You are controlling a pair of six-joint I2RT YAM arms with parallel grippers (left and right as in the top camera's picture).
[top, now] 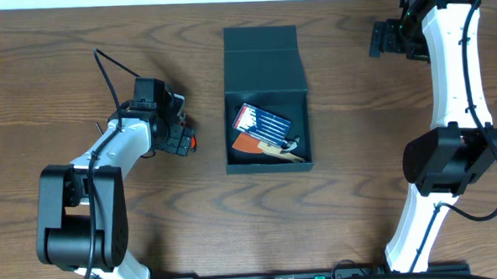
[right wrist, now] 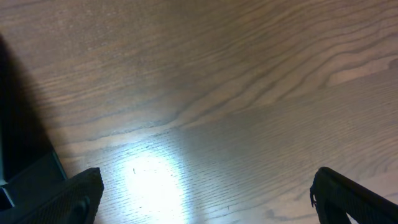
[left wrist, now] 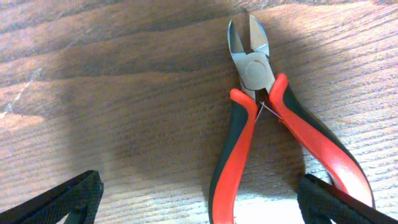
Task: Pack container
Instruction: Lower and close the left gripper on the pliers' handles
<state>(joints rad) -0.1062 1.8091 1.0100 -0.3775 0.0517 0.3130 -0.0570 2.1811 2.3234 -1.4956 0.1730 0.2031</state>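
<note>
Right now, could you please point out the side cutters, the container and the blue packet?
side cutters [left wrist: 255, 73]: left wrist view, on the metal pivot.
container [top: 262, 63]: overhead view, on the open lid.
blue packet [top: 263, 122]: overhead view, its middle.

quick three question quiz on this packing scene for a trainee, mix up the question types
1. True or false: the container is empty.
2. What lies below the left gripper? A) a screwdriver B) red-handled cutters C) a tape roll
3. Fill in: the right gripper has its jaws ____.
Key: 1 false; 2 B; 3 open.
</note>
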